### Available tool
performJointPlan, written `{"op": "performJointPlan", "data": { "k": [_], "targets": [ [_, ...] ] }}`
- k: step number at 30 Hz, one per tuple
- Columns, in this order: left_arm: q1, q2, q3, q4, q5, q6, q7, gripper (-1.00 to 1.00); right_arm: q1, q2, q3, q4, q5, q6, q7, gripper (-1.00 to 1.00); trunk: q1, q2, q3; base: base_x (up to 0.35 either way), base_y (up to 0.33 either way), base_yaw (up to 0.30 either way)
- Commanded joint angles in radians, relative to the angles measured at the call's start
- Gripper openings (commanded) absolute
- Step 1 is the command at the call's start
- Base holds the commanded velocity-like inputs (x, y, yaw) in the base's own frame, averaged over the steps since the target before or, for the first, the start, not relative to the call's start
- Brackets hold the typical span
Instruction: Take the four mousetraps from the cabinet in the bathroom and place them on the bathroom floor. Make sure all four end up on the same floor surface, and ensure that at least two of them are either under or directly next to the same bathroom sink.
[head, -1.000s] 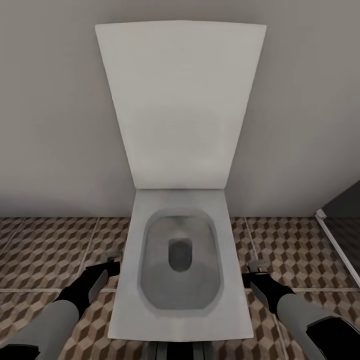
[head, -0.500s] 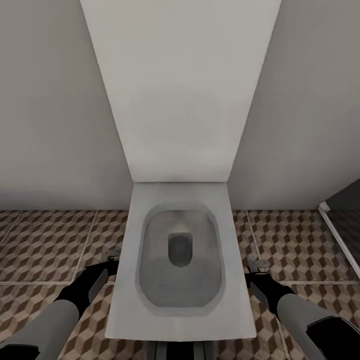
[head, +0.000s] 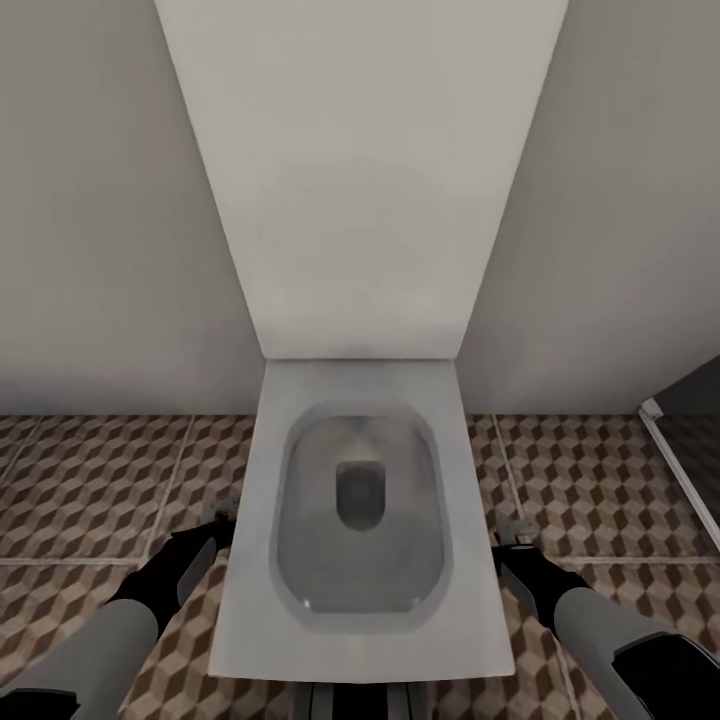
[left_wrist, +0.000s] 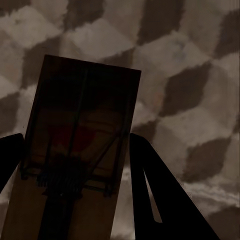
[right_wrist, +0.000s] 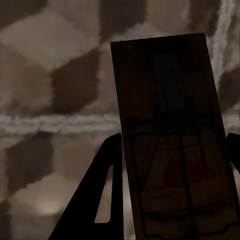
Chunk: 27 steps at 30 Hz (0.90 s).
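Observation:
A mousetrap (left_wrist: 80, 165), a flat brown board with a wire spring and a red patch, sits between the dark fingers of my left gripper (left_wrist: 75, 142), which is shut on it. My right gripper (right_wrist: 174, 145) is shut on a second mousetrap (right_wrist: 172, 135) of the same kind. Both traps hang just above the bathroom floor (head: 90, 490) with its cube-pattern tiles. In the head view my left gripper (head: 224, 512) is at the toilet's left side and my right gripper (head: 510, 528) at its right side.
A white toilet (head: 360, 640) with its lid raised against the grey wall (head: 100, 250) stands straight ahead between my arms. A white-framed dark panel (head: 680, 460) rises at the right edge. Tiled floor stretches to both sides of the toilet.
The whole view has closed in on the toilet, so the lid's top edge has left the picture. Both arms hold the same pose with their traps.

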Motion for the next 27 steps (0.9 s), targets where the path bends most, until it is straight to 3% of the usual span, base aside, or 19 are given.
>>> {"op": "performJointPlan", "data": {
  "k": [1,16,27],
  "targets": [
    [0.000,0.001,-0.009,-0.002,0.007,0.005,0.010,-1.00,0.000,-0.001,0.009,-0.003,-0.011,0.006,-0.004,-1.00,0.000,-0.001,-0.005,0.000,0.000,0.000],
    [0.000,0.001,-0.008,-0.001,0.007,0.005,0.011,-1.00,0.000,0.001,0.009,-0.003,-0.011,0.006,-0.004,-1.00,0.007,-0.004,-0.063,0.000,0.000,0.000],
    [0.000,0.001,-0.009,-0.001,0.007,0.005,0.011,-1.00,0.000,0.001,0.009,-0.003,-0.011,0.006,-0.004,-1.00,0.007,-0.004,-0.063,0.000,0.000,0.000]
  ]
}}
